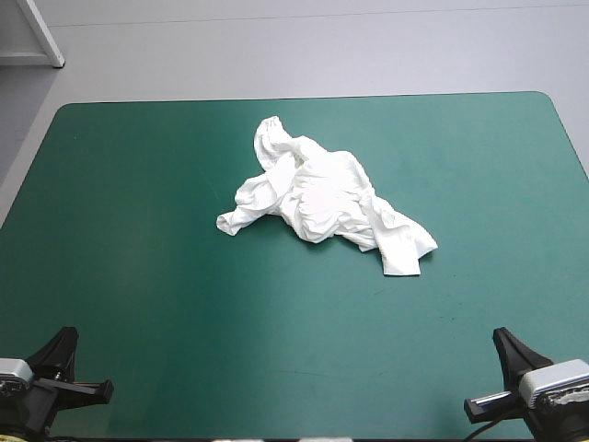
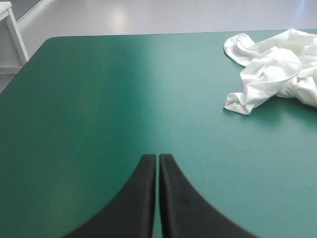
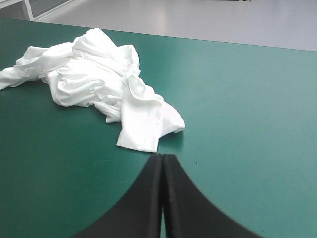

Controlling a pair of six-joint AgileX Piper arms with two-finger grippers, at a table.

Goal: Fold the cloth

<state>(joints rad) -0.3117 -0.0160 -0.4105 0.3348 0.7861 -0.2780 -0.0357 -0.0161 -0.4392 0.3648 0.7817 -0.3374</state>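
Currently the T-shirt (image 1: 322, 198) lies as a crumpled white heap on the teal-green cover (image 1: 138, 230), near mid-table. Fingers of the left gripper (image 2: 158, 155) and the right gripper (image 3: 163, 155) are pressed together, clear of it.

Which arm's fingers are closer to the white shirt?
The right fingers: a corner of the T-shirt lies just ahead of them; the left fingers stand far from it.

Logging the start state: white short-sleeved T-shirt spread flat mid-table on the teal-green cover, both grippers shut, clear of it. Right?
No: the white short-sleeved T-shirt is a crumpled heap, not spread flat, as the high view shows. It does lie mid-table, left gripper and right gripper shut, clear of it.
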